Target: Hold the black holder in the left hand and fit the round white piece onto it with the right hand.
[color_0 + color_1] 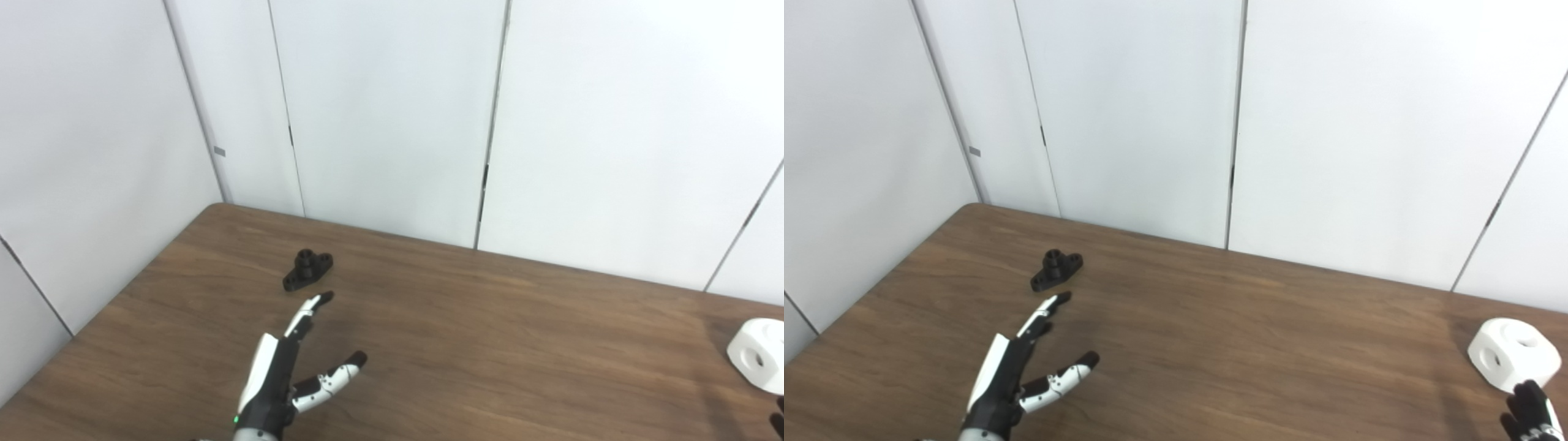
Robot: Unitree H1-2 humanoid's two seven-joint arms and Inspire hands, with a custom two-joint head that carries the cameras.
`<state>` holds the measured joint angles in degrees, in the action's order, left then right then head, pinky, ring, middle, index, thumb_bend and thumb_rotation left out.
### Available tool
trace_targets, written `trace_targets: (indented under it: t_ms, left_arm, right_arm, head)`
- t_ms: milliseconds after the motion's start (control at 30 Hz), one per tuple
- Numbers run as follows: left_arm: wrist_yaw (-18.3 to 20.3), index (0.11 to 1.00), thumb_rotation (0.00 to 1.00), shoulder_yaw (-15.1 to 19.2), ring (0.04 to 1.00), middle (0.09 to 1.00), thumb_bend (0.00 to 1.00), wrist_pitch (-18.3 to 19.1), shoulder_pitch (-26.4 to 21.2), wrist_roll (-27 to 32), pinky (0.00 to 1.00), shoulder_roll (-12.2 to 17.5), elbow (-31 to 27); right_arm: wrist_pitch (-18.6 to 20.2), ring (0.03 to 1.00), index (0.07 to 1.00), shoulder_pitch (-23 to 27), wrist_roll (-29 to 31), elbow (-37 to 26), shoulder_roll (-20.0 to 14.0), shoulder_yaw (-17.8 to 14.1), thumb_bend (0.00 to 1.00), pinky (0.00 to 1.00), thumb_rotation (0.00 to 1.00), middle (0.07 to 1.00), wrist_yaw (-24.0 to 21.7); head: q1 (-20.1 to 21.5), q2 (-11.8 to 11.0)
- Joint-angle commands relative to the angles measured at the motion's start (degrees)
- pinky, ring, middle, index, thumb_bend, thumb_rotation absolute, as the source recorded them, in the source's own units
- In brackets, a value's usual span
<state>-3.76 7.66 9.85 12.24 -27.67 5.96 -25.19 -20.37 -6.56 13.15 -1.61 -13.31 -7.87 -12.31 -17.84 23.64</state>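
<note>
Nearby, left robot hand spread, black holder untouched

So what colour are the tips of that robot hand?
Black, on white fingers of the left hand; clearest in the left eye view.

A brown wood-grain table fills the lower half of the frame, its far corner rounded at the left. Behind it stand plain white wall panels, split by thin dark vertical seams; those at the left and right edges lean inward. A small grey tag sits on the seam at upper left. The light is soft and even, with faint shadow on the tabletop at lower right.
</note>
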Motion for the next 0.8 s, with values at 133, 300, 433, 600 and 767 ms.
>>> trace_targets:
  t_ms: [133, 300, 433, 600, 767]
  left_arm:
    - [-1.93, 0.869, 0.31, 2.67, 0.964, 0.921, 0.79, 6.08, -5.44, -10.17, 0.91, 4.1, 0.26]
    - [-3.27, 0.848, 0.37, 4.02, 0.955, 0.917, 0.82, 9.48, -9.64, -13.05, 0.91, 5.95, 5.54]
    - [-2.31, 0.846, 0.4, 4.67, 0.959, 0.923, 0.84, 11.71, -12.34, -12.11, 0.92, 7.33, 8.57]
    - [-2.07, 0.843, 0.42, 4.47, 0.96, 0.924, 0.85, 13.11, -14.71, -11.91, 0.9, 9.45, 11.71]
    - [-2.99, 0.832, 0.39, 4.15, 0.964, 0.921, 0.85, 13.07, -17.86, -10.95, 0.93, 11.74, 16.86]
  right_arm:
    - [0.24, 1.0, 1.0, -5.99, 0.46, 6.96, 2.28, 0.82, 0.69, 1.0, 1.0, 1.0, -0.04]
    - [-0.42, 1.0, 1.0, -5.92, 1.14, 7.55, 2.25, 0.71, 0.62, 1.0, 0.99, 1.0, -0.46]
    - [-0.05, 1.0, 1.0, -6.12, 1.57, 7.18, 2.37, 0.66, 0.56, 1.0, 0.96, 1.0, -0.35]
    - [0.03, 1.0, 1.0, -6.31, 1.53, 7.07, 2.33, 0.77, 0.58, 1.0, 0.95, 1.0, -0.28]
    - [0.86, 1.0, 1.0, -6.36, 1.62, 6.59, 2.57, 0.91, 0.61, 1.0, 0.92, 1.0, -0.09]
  head:
    - [-0.3, -0.15]
    - [-0.03, -0.01]
    - [0.23, 0.13]
    - [0.8, -0.01]
    - [1.44, 0.06]
